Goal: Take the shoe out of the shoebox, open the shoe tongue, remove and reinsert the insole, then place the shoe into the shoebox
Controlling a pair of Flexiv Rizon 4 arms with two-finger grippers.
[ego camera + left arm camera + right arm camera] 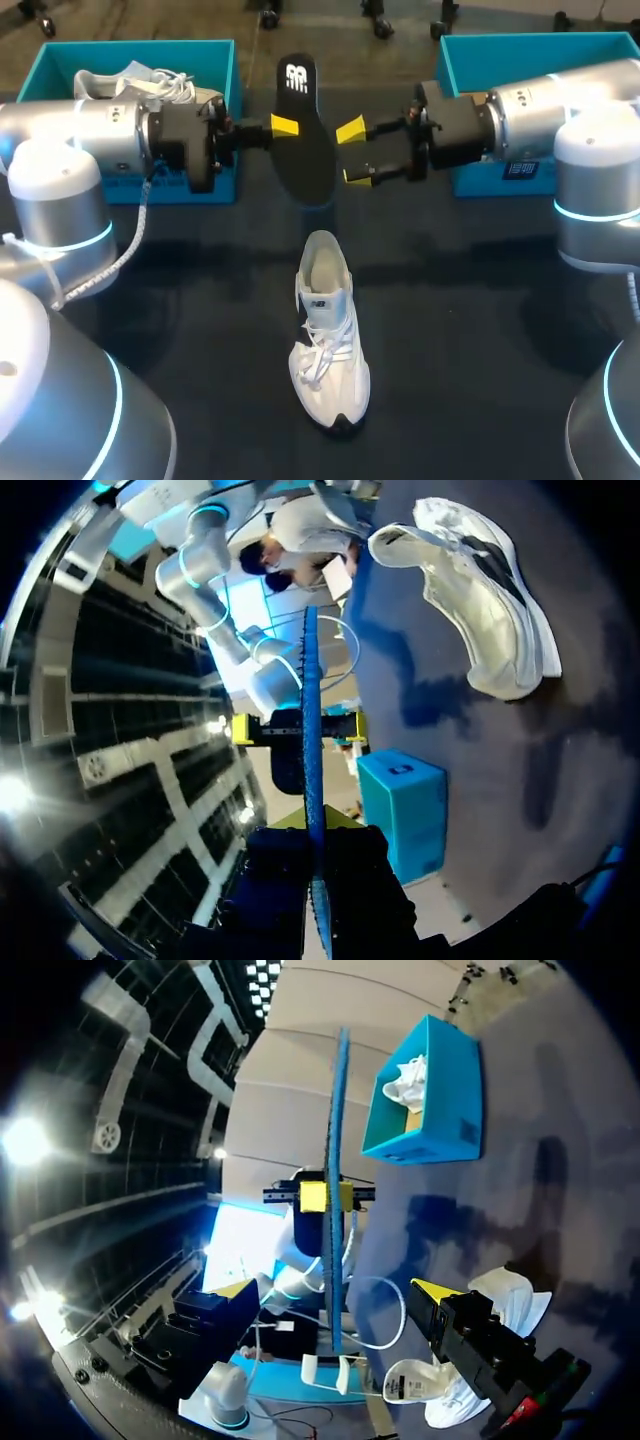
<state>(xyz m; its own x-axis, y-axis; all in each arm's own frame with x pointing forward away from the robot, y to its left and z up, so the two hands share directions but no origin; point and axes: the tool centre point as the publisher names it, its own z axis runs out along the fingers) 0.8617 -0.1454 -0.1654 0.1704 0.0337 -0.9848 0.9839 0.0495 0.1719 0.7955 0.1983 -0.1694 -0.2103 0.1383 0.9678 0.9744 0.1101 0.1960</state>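
My left gripper (283,127) is shut on the black insole (303,140) and holds it up roughly flat above the table's far middle. In the left wrist view the insole (312,730) runs edge-on out from between my left gripper's (315,832) fingers. My right gripper (354,152) faces it from the other side, open, its yellow tips just short of the insole's edge. Seen from the right wrist, the insole (336,1140) lies in line with the gap of the right gripper (335,1290). The white shoe (328,345) lies upright on the table below, tongue pulled open.
A teal shoebox (205,185) at the back left holds a second white shoe (135,82) behind my left arm. Another teal box (470,55) stands at the back right behind my right arm. The dark tabletop (470,330) surrounds the shoe.
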